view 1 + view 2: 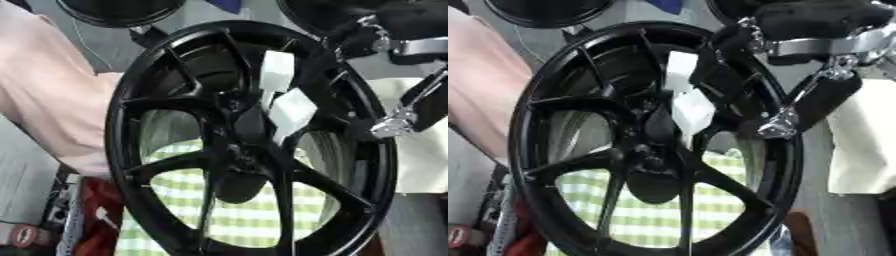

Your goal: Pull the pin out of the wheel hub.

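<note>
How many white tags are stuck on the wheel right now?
2. One white tag sits on the upper spoke area of the black wheel; the second white tag is just below it, near the hub. Others may be hidden behind spokes.

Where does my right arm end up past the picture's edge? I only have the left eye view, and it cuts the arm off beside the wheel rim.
Observer: The right eye view shows the right hand whole. It hangs over the right rim of the wheel, just left of a silver wrist bracket.
Operator: Is any of the arm near the white pieces at the middle?
Observer: Yes. In that view a black part of the arm comes down across the rim right beside the upper white piece. I cannot tell whether it touches.
</note>
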Controlling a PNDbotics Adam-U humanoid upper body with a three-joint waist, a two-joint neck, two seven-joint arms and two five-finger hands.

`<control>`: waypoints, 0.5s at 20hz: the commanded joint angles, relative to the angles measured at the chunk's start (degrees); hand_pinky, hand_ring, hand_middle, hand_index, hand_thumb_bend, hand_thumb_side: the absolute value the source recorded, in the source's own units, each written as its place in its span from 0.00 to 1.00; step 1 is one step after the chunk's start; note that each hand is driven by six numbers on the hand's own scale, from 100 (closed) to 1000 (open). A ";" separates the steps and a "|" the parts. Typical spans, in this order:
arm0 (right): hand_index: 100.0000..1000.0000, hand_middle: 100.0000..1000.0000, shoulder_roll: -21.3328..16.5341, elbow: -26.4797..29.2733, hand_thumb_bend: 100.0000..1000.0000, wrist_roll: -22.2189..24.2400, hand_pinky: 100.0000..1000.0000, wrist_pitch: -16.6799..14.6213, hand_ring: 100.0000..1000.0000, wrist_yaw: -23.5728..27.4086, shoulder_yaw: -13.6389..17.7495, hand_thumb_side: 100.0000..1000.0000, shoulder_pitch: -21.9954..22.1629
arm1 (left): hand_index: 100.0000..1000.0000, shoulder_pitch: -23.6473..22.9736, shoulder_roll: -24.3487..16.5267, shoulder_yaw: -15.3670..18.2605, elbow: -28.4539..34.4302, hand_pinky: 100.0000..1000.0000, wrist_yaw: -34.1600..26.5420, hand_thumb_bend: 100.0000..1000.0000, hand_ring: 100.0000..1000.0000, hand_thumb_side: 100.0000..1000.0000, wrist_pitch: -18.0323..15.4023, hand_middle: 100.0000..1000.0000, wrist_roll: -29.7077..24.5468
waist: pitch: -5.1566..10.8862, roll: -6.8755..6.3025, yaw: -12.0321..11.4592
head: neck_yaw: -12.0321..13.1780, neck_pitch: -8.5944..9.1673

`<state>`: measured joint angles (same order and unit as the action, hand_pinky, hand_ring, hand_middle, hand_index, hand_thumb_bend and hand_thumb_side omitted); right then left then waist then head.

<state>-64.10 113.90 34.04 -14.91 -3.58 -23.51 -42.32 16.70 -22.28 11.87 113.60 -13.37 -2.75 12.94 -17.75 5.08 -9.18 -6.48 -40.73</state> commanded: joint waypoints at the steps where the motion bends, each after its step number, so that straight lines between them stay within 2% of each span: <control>1: 0.84 0.75 -1.03 0.69 0.38 0.29 0.79 1.12 0.75 -1.44 -0.18 0.06 -1.19 | 0.81 0.56 -1.50 0.08 0.99 0.82 0.12 0.00 0.62 0.75 0.01 0.60 -0.21 | 0.67 -0.20 0.05 | 0.21 -0.06; 10: 0.84 0.77 0.01 0.69 0.39 0.79 0.73 3.47 0.67 -2.82 -1.59 0.07 -2.24 | 0.81 0.64 -1.16 0.08 0.99 0.82 0.42 0.00 0.62 0.76 0.10 0.60 -0.36 | -0.21 0.15 -0.13 | 0.29 0.02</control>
<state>-63.20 113.90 34.72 -11.81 -5.91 -25.51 -43.68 16.70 -22.27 11.86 113.60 -13.13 -2.55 12.73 -18.86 5.46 -9.28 -6.23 -40.74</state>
